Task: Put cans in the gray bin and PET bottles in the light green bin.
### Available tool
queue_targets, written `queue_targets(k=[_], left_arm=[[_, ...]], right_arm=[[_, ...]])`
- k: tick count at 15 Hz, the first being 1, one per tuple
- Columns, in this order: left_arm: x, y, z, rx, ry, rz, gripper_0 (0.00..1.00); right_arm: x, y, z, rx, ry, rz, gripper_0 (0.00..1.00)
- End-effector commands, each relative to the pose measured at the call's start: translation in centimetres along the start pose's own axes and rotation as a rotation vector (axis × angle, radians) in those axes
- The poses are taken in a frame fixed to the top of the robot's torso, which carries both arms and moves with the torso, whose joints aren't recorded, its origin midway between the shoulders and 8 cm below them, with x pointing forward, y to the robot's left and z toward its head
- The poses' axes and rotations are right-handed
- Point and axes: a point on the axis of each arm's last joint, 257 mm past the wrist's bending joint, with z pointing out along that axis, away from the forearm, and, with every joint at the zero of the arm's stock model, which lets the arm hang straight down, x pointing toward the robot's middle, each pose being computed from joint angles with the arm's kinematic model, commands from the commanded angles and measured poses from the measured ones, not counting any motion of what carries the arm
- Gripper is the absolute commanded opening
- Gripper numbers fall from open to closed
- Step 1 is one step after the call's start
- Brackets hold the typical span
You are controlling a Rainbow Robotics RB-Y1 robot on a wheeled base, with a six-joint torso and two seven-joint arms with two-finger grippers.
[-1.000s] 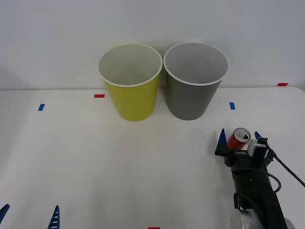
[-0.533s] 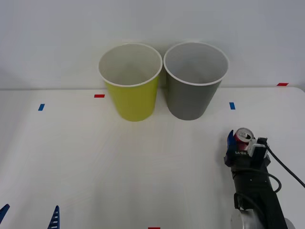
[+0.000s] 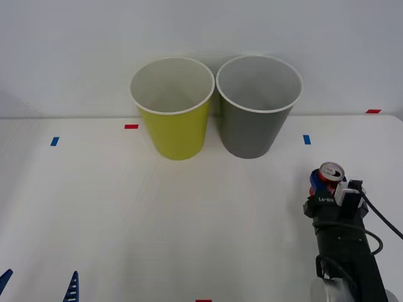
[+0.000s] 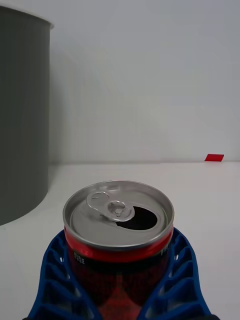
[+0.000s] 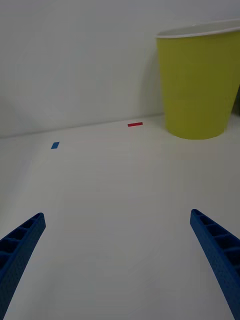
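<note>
A small red can [image 3: 329,175] with a silver top and pull-tab stands upright at the table's right side, in front of and to the right of the gray bin [image 3: 257,107]. My right gripper [image 3: 326,184] is shut on the can [image 4: 119,235]; its blue fingers [image 4: 55,280] hug both sides of it. The gray bin [image 4: 22,115] rises beyond the can. The light green bin [image 3: 173,108] stands beside the gray bin, on its left. My left gripper [image 3: 38,288] rests open at the bottom left corner, with nothing between its fingers [image 5: 215,250]. The light green bin [image 5: 199,82] shows far ahead of it.
Small red and blue tape marks [image 3: 131,126] dot the white table [image 3: 157,220]. A white wall stands right behind the bins. The table's middle and left lie open.
My right gripper's fingers have closed from wide open onto the can. The can and gripper have shifted slightly to the right. The left arm has not moved.
</note>
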Motion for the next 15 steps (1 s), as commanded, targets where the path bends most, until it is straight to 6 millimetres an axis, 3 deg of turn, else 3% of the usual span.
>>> queue_targets(k=[1,7,15], left_arm=[[0.0,0.0,0.0,0.000,0.000,0.000,1.00],[0.0,0.0,0.0,0.000,0.000,0.000,1.00],[0.0,0.0,0.0,0.000,0.000,0.000,1.00]], right_arm=[[-3.2,0.1,-0.6,-0.016,0.023,-0.006,0.01],[-9.8,1.3,-1.5,-0.062,0.079,0.004,0.00],[-17.2,3.4,-0.6,-0.036,0.086,0.094,0.00]])
